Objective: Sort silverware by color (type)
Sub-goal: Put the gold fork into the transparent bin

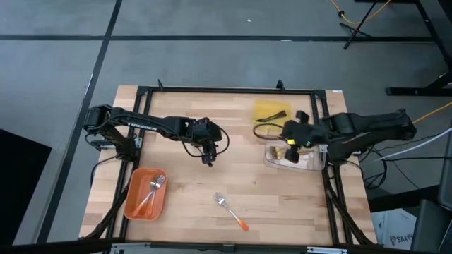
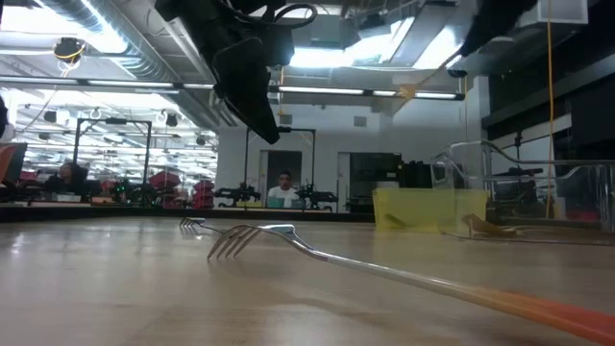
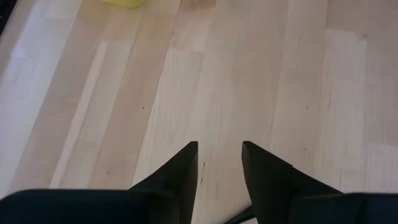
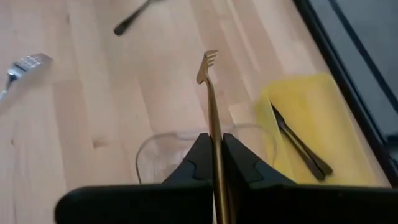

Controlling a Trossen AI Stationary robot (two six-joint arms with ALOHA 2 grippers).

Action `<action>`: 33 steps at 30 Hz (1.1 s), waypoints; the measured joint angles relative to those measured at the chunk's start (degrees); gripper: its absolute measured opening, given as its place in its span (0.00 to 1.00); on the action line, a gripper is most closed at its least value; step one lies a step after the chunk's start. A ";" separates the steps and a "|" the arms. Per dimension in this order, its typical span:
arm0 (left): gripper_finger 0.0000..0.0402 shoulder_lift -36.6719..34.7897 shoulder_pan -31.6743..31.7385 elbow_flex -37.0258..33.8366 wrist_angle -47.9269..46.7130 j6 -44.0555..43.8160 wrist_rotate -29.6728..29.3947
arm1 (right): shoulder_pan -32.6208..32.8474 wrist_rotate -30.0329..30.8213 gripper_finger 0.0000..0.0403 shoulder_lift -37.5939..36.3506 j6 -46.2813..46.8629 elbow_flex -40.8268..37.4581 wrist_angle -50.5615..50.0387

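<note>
nearest us, an orange-handled fork point(image 1: 232, 212) lies on the bare table point(image 1: 282, 190); two more rest in the orange tray point(image 1: 144, 194). mid-table we see the left gripper point(image 3: 219, 163) hovering, fingers apart, holding nothing. farther right, the right gripper point(image 4: 215, 163) clamps a gold fork point(image 4: 210, 99) above the clear tray point(image 4: 149, 152); dark utensils point(image 4: 298, 144) lie in the yellow tray point(image 4: 323, 109).

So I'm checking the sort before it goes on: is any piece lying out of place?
Yes. One orange-handled fork lies loose on the bare table, outside the orange tray that already holds forks. A dark utensil sits in the yellow tray. The right pincer is shut on a gold fork above the clear tray.
</note>
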 joint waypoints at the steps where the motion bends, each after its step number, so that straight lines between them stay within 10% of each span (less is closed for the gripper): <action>1: 0.29 0.00 0.00 0.00 0.01 0.00 0.00 | 1.63 1.55 0.00 -0.41 2.02 0.00 -1.29; 16: 0.29 0.00 0.00 0.00 0.28 0.00 -0.02 | 21.67 13.65 0.00 -3.16 29.72 -8.18 -15.32; 33: 0.29 0.00 0.00 0.00 0.37 0.00 -0.15 | 23.01 14.11 0.03 -3.71 34.14 -28.79 -6.46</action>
